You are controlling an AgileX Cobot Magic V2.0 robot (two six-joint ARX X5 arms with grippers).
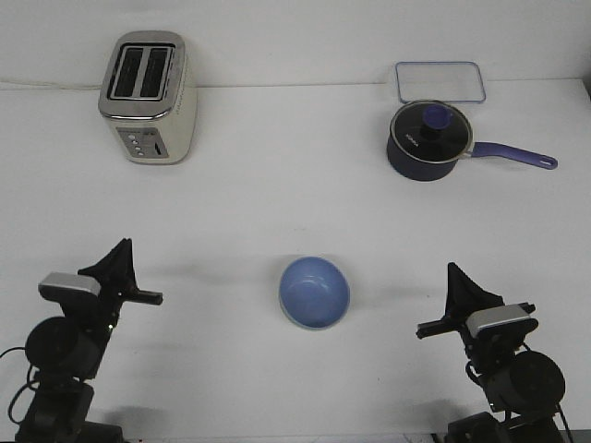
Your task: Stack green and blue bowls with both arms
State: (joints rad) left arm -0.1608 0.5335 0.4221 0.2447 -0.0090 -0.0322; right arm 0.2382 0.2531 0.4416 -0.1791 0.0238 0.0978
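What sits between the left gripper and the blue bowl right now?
Nothing visible: only bare white table lies between the left gripper and the blue bowl. The toaster and saucepan stand far back.

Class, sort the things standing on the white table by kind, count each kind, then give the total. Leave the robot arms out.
Bowls: 1 visible for certain, the blue bowl; a pale rim beneath may be a second
Toasters: 1, toaster
Saucepans: 1, lidded saucepan
Clear trays: 1, tray
Total: 4
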